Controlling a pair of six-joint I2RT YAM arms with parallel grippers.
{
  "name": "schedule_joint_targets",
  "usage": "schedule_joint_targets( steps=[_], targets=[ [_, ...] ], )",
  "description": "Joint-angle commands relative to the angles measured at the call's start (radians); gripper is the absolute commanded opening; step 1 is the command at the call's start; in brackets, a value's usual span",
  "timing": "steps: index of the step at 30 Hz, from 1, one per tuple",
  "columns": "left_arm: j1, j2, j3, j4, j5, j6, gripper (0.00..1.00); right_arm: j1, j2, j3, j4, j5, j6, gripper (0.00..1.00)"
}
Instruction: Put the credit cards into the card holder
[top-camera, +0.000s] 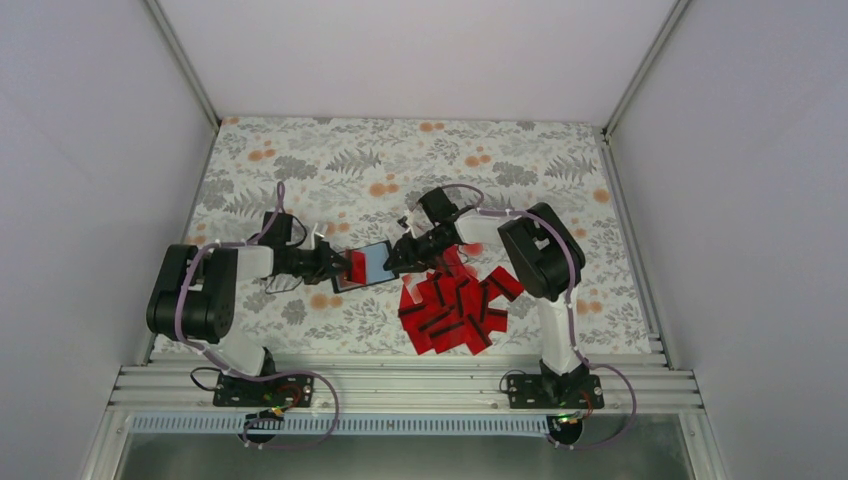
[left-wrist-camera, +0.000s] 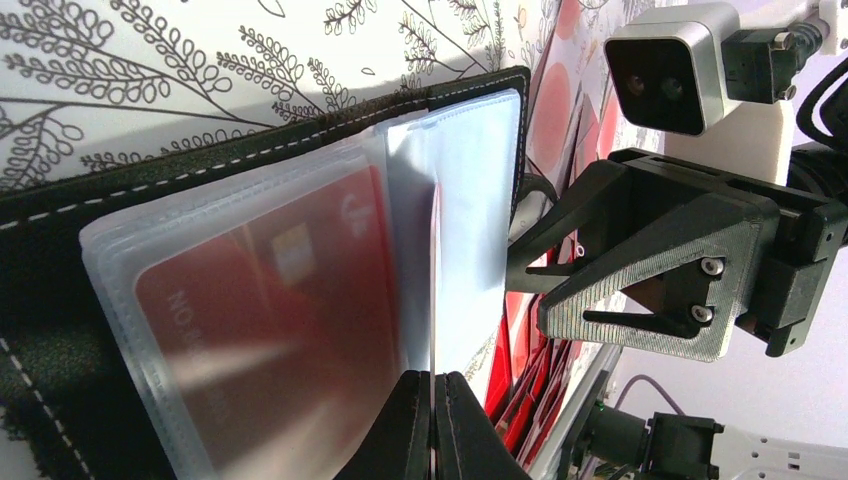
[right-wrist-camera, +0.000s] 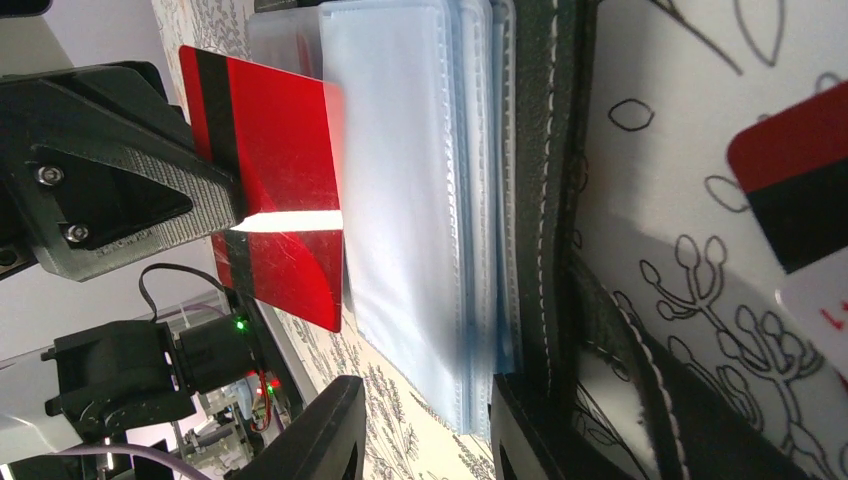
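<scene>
Trouble seen from above: the card holder (top-camera: 378, 264) lies open on the cloth (top-camera: 300, 160), just beside the heap of credit cards (top-camera: 455, 305). The left gripper (top-camera: 325, 262) and the right gripper (top-camera: 405, 250) reach low at it from opposite sides, so a pull could drag it.

Left wrist view: the left gripper is closed on a red credit card, seen edge-on, which may slip.

Right wrist view: the right fingers stand apart around the sleeve edges, seemingly not pressing. Closing there could crumple them.

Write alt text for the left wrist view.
An open black wallet fills the frame over a floral cloth, a red card showing through its clear sleeves. The left tool pinches another red card, seen edge-on, at the bottom; the right tool points at it from the right.
</scene>
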Motion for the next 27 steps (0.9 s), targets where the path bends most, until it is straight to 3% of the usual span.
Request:
schedule_joint_targets(
  steps=[1, 27],
  targets=[
    [-0.003, 0.017, 0.009, 0.041, 0.002, 0.016, 0.02, 0.022, 0.021, -0.03, -0.065, 0.075, 0.001, 0.33],
    [-0.005, 0.065, 0.016, 0.125, 0.005, -0.037, 0.02, 0.059, -0.005, -0.07, -0.056, 0.082, 0.027, 0.3]
  ],
)
